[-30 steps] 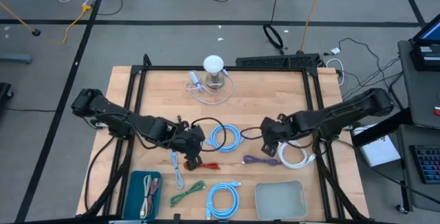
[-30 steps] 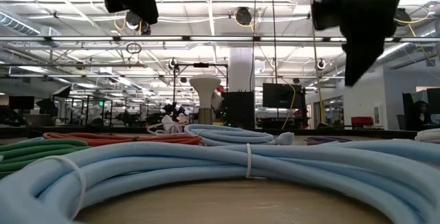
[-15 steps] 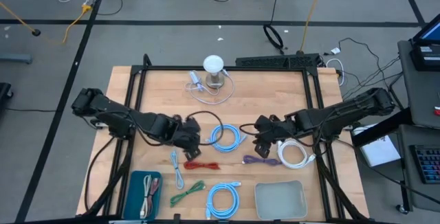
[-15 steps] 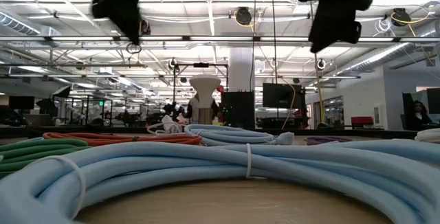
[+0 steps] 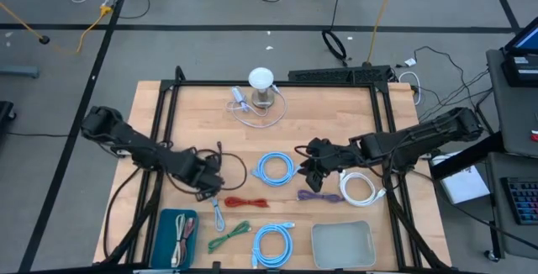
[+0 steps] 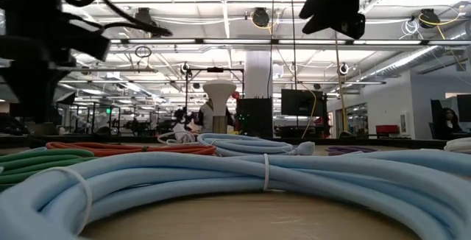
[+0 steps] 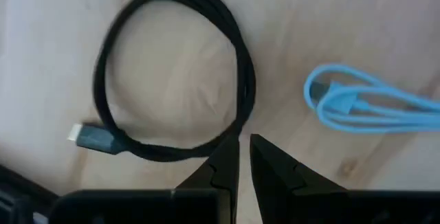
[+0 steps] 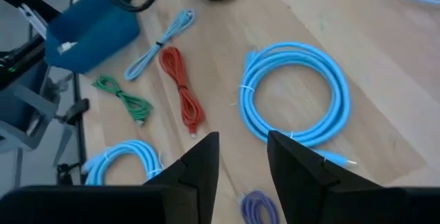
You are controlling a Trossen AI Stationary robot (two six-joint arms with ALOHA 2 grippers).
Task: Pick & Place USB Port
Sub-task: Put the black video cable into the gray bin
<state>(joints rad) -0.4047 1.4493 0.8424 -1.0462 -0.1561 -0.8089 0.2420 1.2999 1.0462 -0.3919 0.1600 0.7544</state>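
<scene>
A black cable lies in a loop on the wooden table, its grey USB plug at one end. In the high view the black cable sits left of centre. My left gripper points straight down at the loop's edge, fingers almost together with a thin gap. My right gripper hangs open and tilted above the table, over a light blue coil; nothing is between its fingers. My left gripper comes from above, pointing down, at the black cable's loop, on the side away from the plug. The loop lies flat on the table.
Near the front edge stand a blue bin holding cables and a grey tray. Red, green, purple, white and light blue cables lie about. A white lamp-like stand is at the back.
My left gripper has gone down and toward the table's left edge, tipping to point straight down. My right gripper has risen a little, tipped upward and drifted toward the table's left.
</scene>
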